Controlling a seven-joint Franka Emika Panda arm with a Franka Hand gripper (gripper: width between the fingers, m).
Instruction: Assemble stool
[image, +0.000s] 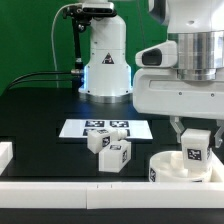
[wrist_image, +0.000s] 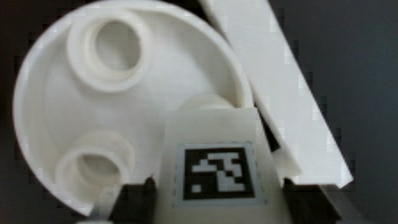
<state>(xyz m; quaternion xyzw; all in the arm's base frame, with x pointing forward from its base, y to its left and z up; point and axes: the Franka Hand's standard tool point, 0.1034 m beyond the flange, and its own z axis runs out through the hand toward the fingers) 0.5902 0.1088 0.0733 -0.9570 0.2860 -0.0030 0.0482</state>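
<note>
My gripper (image: 193, 140) is shut on a short white stool leg (image: 194, 153) with a black-and-white tag. It holds the leg upright over the round white seat (image: 168, 168) at the exterior view's lower right. In the wrist view the leg (wrist_image: 222, 150) sits between my two dark fingers (wrist_image: 135, 200), the gripper (wrist_image: 221, 202) right above the seat (wrist_image: 80, 105). The seat shows two round holes, one (wrist_image: 116, 45) far from the leg and one (wrist_image: 89, 165) beside it. Whether the leg's foot touches the seat is hidden.
Two loose tagged legs (image: 100, 140) (image: 117, 155) lie mid-table, just in front of the marker board (image: 105, 127). A white rail (image: 70, 190) runs along the front edge; the right-hand side rail passes close by the seat in the wrist view (wrist_image: 285, 70). Another rail piece (image: 5, 152) is at the left. The arm's base (image: 105, 60) stands behind.
</note>
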